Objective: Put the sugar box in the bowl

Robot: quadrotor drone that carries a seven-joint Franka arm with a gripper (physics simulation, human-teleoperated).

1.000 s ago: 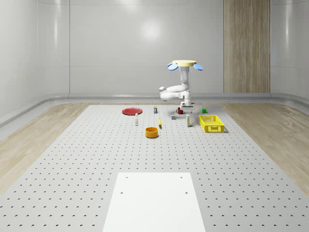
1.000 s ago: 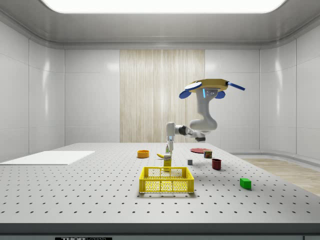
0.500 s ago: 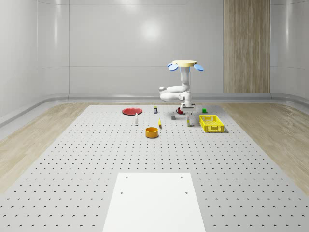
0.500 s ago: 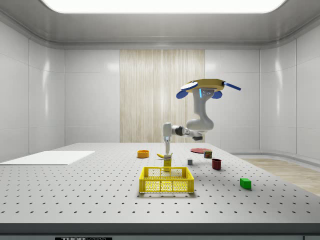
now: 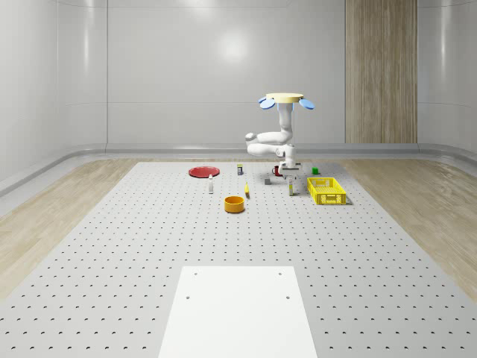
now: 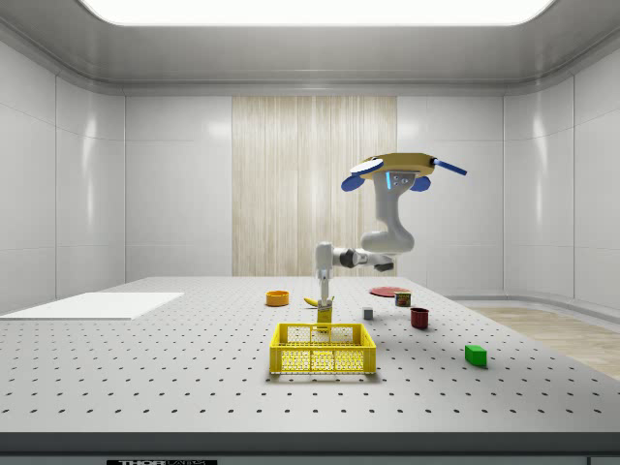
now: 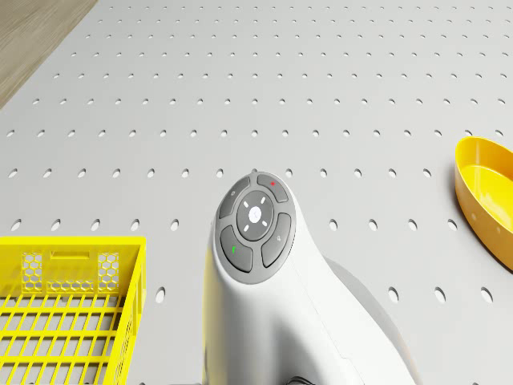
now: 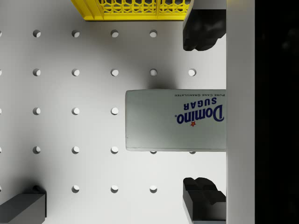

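**Fingers spread over the sugar box, nothing gripped yet**

Whole-scene view: the drone (image 5: 281,99) hovers over the far part of the tabletop (image 5: 149,246), arm bent down so the gripper (image 5: 290,176) sits right above the sugar box (image 5: 291,187). The box stands between the orange bowl (image 5: 235,203) and the yellow basket (image 5: 326,191), just beside the basket.

Side view: gripper (image 6: 324,302) hangs straight down onto the top of the box (image 6: 325,316), behind the basket (image 6: 323,349). Bowl (image 6: 278,297) is further back.

Drone view: arm, basket corner (image 7: 72,305) and bowl edge (image 7: 486,196).

Wrist view: the box top (image 8: 175,120) lies between the dark fingers (image 8: 202,29), which are spread wide, gaps on both sides.
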